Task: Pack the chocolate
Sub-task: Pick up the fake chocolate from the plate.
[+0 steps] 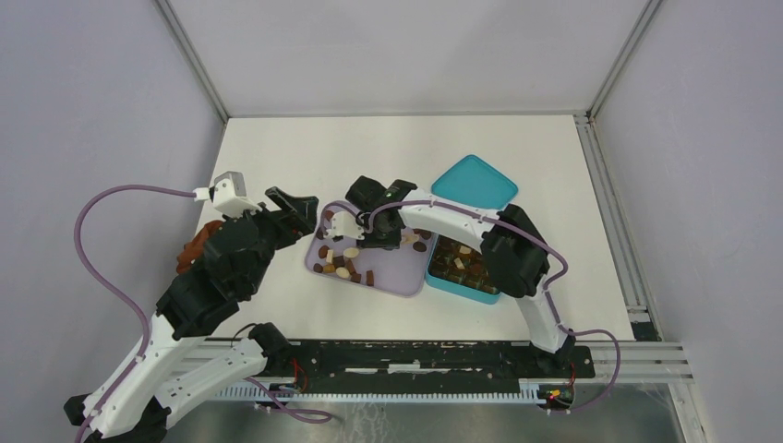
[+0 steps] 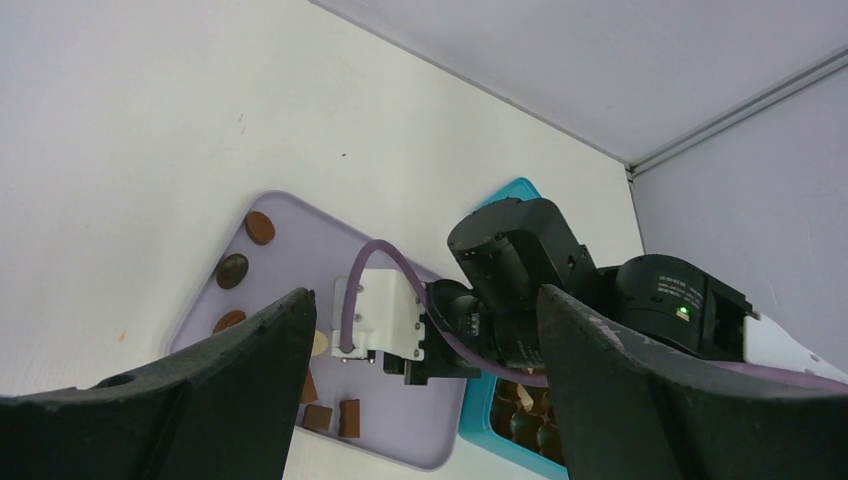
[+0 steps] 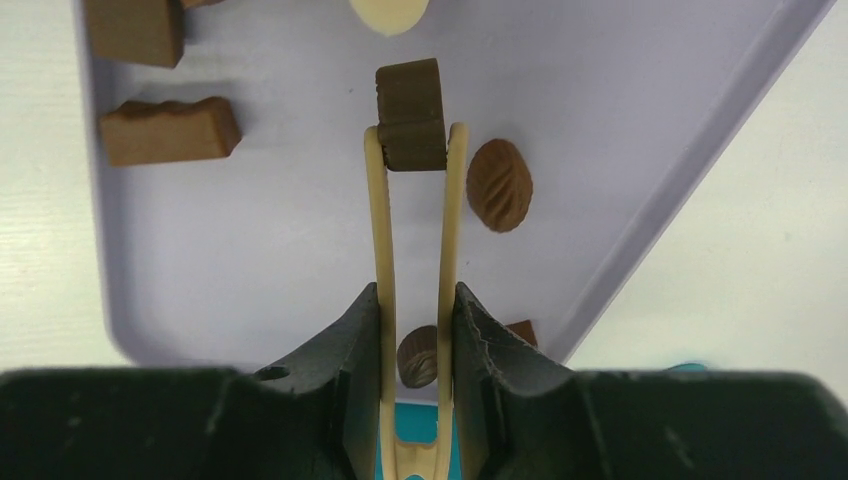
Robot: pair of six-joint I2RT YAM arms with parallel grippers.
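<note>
Chocolate (image 3: 410, 115), 1 mid-brown piece, is pinched between the tips of cream tweezers (image 3: 447, 230) at the lavender tray (image 3: 250, 260); whether it is lifted clear of the tray cannot be told. The tweezers are clamped by the right gripper (image 3: 415, 320), its jaws pressed against the 2 thin arms. Other pieces (image 3: 165, 132), brown and cream-white, are scattered on the tray, and more are seen in the teal box (image 1: 432, 277) just beside the tray's right edge, with its lid (image 1: 474, 185) laid behind. The left gripper (image 2: 420, 300) is held at the tray's left side, jaws wide apart with nothing gripped. A rust-brown cloth (image 1: 196, 247) is partly hidden by the left arm.
</note>
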